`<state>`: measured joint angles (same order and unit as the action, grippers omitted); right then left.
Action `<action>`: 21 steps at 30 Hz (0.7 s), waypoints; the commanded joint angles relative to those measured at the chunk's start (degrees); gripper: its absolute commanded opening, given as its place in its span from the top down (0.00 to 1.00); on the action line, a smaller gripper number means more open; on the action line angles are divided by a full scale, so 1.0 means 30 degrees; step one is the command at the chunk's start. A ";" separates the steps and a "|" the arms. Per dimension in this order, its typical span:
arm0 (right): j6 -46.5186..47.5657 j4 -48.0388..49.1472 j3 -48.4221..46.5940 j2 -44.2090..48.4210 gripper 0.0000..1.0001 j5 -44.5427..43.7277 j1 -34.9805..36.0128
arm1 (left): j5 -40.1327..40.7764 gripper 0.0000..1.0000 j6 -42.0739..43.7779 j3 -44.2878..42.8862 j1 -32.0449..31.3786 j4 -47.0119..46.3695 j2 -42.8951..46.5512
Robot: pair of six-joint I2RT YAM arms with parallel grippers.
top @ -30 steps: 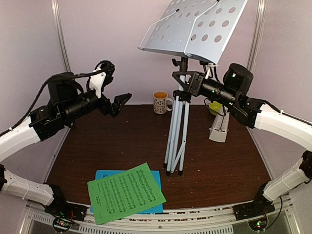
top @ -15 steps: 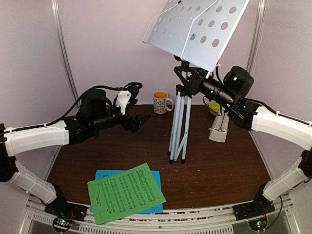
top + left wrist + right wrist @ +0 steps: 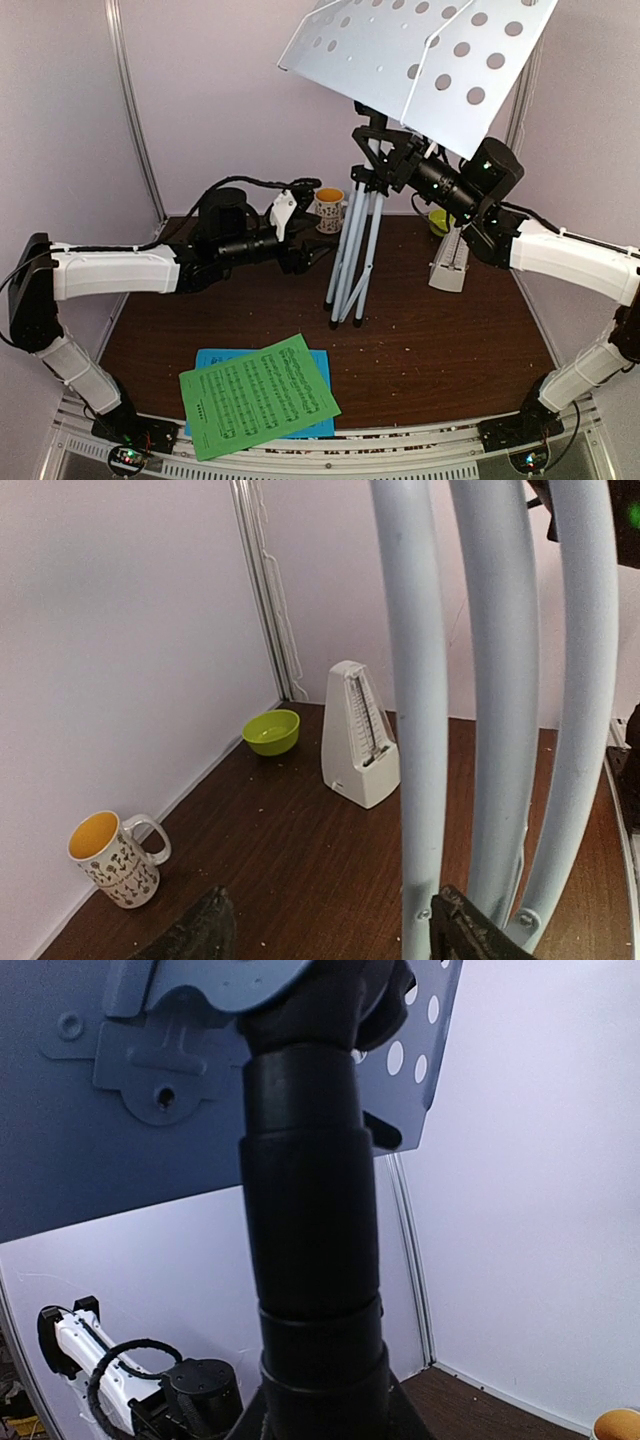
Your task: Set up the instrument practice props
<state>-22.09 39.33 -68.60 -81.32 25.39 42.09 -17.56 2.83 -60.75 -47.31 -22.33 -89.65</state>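
Top view: right gripper point(image 3: 385, 165) is clamping the tilted stand point(image 3: 345, 55) under its desk, at 12 o'clock. Sheets point(image 3: 258, 395) are lying at 7, metronome point(image 3: 447, 262) at 2.
Left wrist: left gripper point(image 3: 330, 940) is gaping open, with the tripod legs point(image 3: 500, 680) just ahead.
Right wrist: the post point(image 3: 315, 1210) is filling the frame.

The left arm stretched out to the right and dropped lower. It carried the left end effector point(image 3: 318, 252) from higher up on the left to just beside the tripod legs of the music stand point(image 3: 380, 60), its fingers apart. The right end effector point(image 3: 392, 165), clamped on the stand's post, shifted up and left. With it the stand leaned, its perforated desk swung higher and nearer, and its feet moved left and farther back over the worktop point(image 3: 450, 340).
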 commanded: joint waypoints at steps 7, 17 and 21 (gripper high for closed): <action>0.1233 0.3639 -0.0162 0.1524 1.00 -0.5502 0.0099 | 0.2639 0.41 0.0867 0.0970 -0.1529 -0.0744 0.1932; 0.3106 0.3054 0.0117 0.1645 1.00 -1.0428 0.1477 | 0.4878 0.44 0.1459 -0.2410 -0.2250 0.2761 -0.0493; 0.3853 0.3282 0.0172 0.1567 1.00 -1.1289 0.2011 | 0.5003 0.43 0.1956 -0.2843 -0.2629 0.2867 -0.1233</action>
<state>-14.00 32.73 -65.17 -81.32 -3.88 46.33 -4.58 6.59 -67.20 -53.98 -15.07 -91.50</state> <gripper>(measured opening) 0.244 0.566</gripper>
